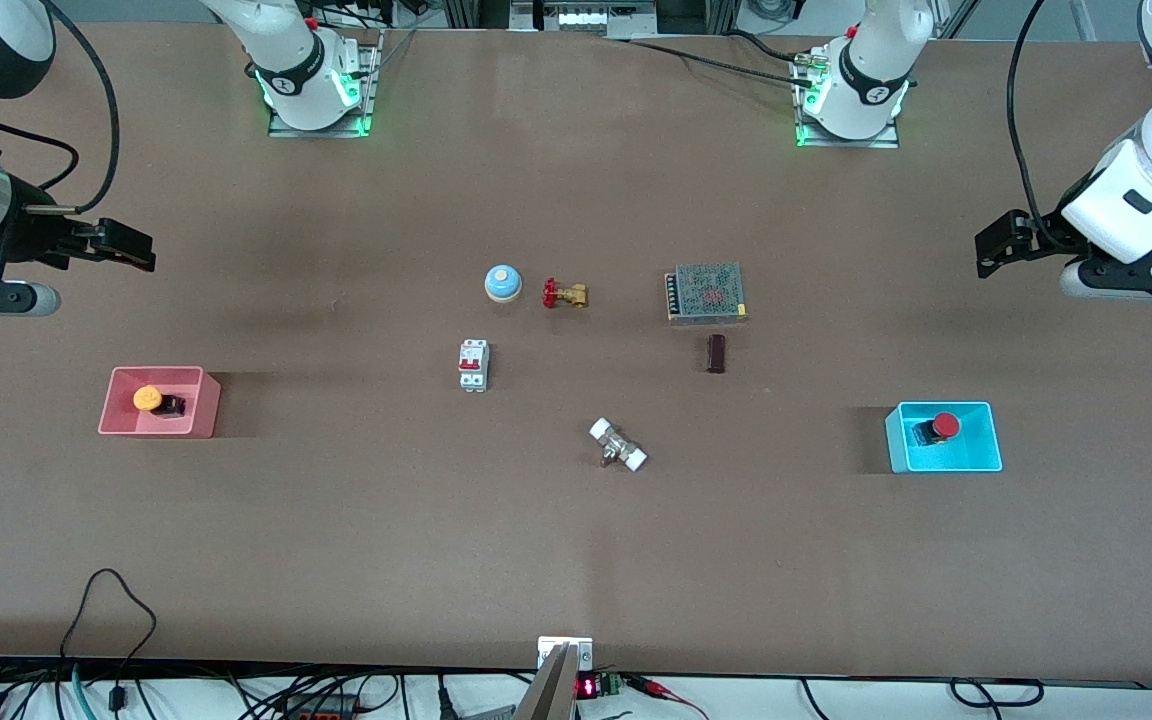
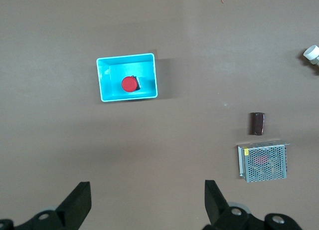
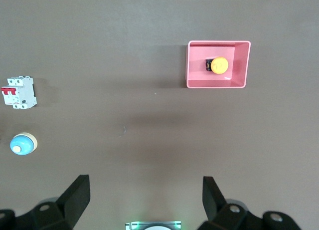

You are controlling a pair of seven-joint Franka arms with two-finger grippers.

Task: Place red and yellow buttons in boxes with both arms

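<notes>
- Brown counter (image 1: 576,560) fills the front view, with cables along its camera-side edge and both arm bases at twelve o'clock.
- At about eight o'clock from the middle sits the pink box (image 1: 118,415), with the yellow button (image 1: 148,398) lying inside it; at four o'clock sits the blue box (image 1: 976,455), holding the red button (image 1: 945,425).
- By these positions both buttons look placed, so the task seems done or nearly so.
- Right gripper (image 1: 126,245) hangs over bare counter at the right arm's end, at ten o'clock of the middle, jaws spread wide and holding nothing.
- Left gripper (image 1: 998,245) hangs over bare counter at the left arm's end, at two o'clock, jaws likewise apart and empty.
- Around the middle lie a white breaker (image 1: 473,365), a blue bell (image 1: 503,283), a brass valve (image 1: 564,294), a metal mesh box (image 1: 705,293), a small dark block (image 1: 716,353) and a white-capped fitting (image 1: 618,445).
- Risks from here, as I judge them: a low sweep home could clip a box rim and slide or tip the light box, spilling its button.
- Either button rests upright on its base, but a knock could tip it over.
</notes>
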